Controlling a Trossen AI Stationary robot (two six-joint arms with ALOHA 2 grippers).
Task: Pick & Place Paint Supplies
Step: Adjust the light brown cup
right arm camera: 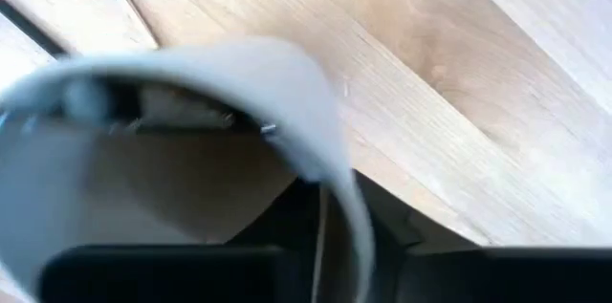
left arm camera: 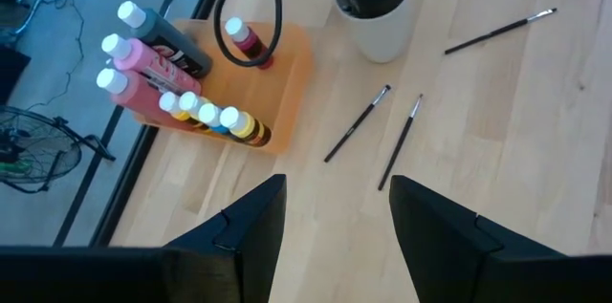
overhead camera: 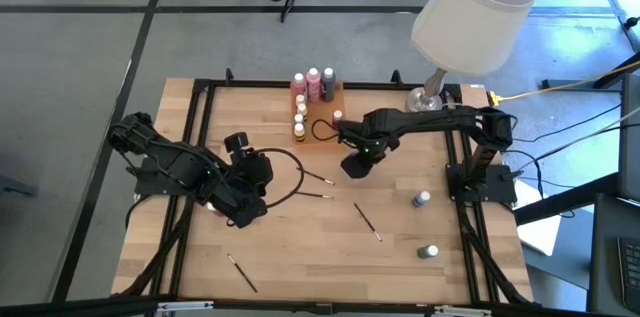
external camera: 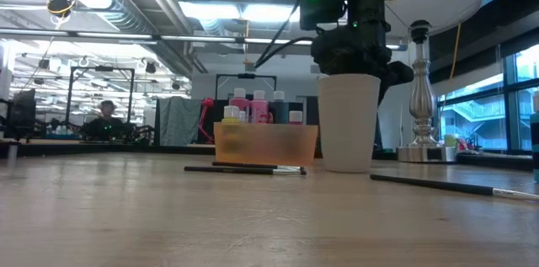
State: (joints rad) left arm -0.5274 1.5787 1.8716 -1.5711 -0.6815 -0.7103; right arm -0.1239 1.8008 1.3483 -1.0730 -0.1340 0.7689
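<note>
Wooden worktop [overhead camera: 300, 247] under me carries scattered paintbrushes [overhead camera: 366, 218], three loose paint bottles [overhead camera: 422, 198] and more bottles in the orange tray [external camera: 265, 143]. My right gripper [overhead camera: 358, 166] hangs over the grey cup [external camera: 348, 122], its grip unclear; my left gripper [left arm camera: 330, 222] hovers released.

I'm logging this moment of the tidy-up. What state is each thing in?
left gripper: open, empty, above the table
right gripper: over the cup
cup: upright
orange tray: holds upright bottles
two paintbrushes: flat beside the tray
two bottles: loose near the right edge
</note>
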